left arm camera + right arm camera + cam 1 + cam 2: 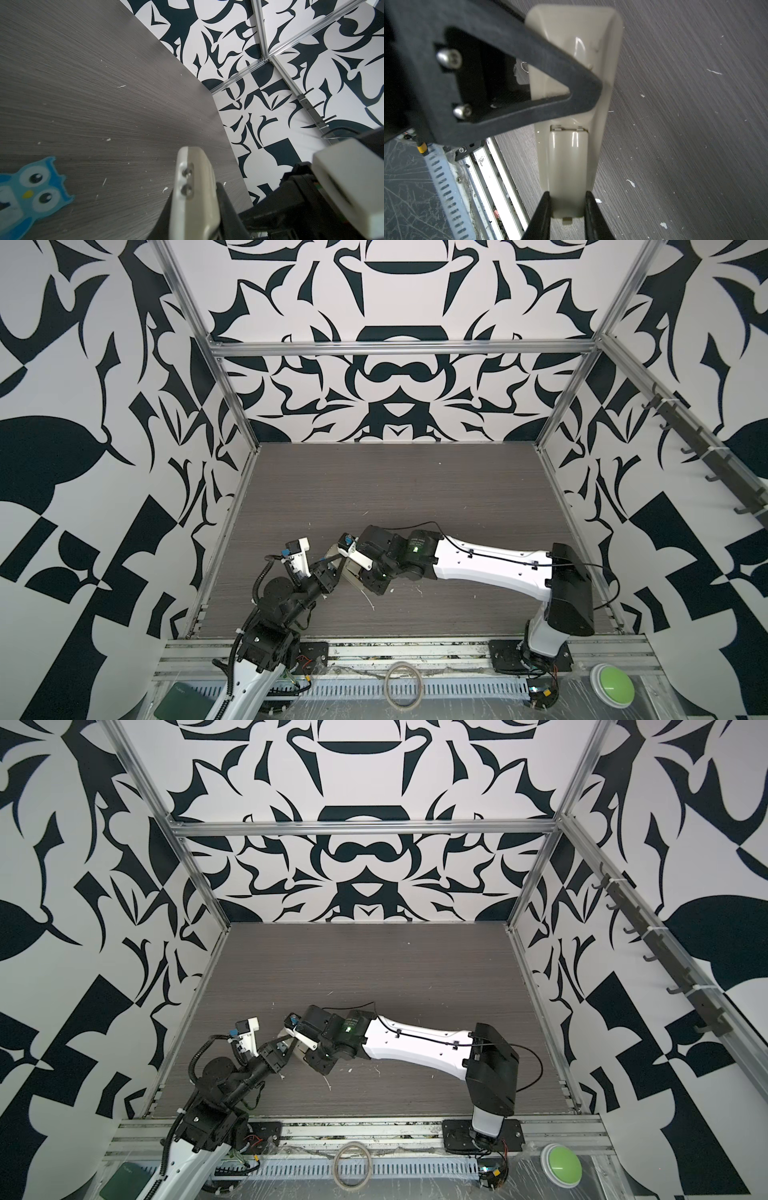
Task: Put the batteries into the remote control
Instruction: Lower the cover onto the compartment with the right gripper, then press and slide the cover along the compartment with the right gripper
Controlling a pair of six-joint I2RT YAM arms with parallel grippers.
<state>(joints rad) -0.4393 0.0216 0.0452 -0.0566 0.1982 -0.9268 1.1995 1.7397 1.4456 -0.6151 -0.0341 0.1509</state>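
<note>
Pinching the remote control's battery cover from 3 o'clock with the right tool (568, 194); clamping the remote itself from 8 o'clock with the left tool (195, 187).

**Inspector:** Table condition?

**Assistant:** A grey wood-grain table (374, 977), with white scraps (328, 1085) scattered near its front, left of centre.

**Inspector:** Arms?

**Assistant:** The left arm (232, 1081) rises from the near-left corner. The right arm (415, 1048) reaches across from the near right. The left gripper (291, 1042) and the right gripper (318, 1058) meet left of centre at the remote control (306, 1053), a pale strip between them, mostly covered. The jaws are too small to judge.

**Inspector:** Front rail?

**Assistant:** A green button (561, 1164) sits near right, a tape ring (337, 1171) near centre and a dark green pad (124, 1177) near left. A hook rail (665, 977) runs along the right wall.
</note>
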